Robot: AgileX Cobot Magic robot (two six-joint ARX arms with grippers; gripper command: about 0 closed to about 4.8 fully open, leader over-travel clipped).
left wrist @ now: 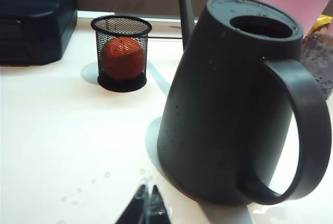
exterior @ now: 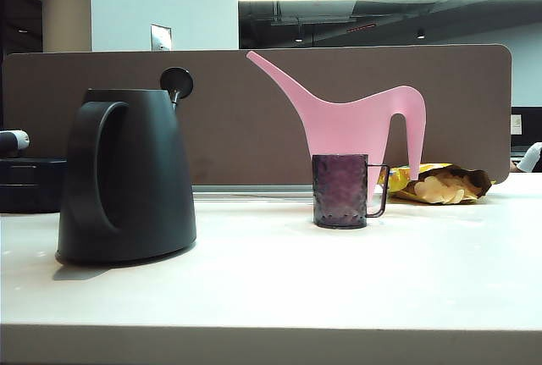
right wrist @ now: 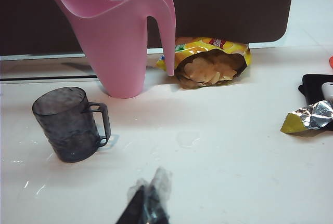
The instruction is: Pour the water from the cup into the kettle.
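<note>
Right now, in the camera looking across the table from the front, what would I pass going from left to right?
Kettle → cup → open snack bag. The pink watering can stands behind the cup, overlapping it, so I leave it out of the order. Neither gripper appears in this view.

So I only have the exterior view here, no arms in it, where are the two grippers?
Observer: The left gripper is shut, low over the table beside the kettle.
Operator: And the right one?
Observer: The right gripper is shut too, empty, short of the cup.
Operator: Is the kettle's top open?
Observer: Yes, the left wrist view shows a round opening on top.
Operator: Anything behind the kettle?
Observer: A black mesh cup holding an orange ball.
</note>
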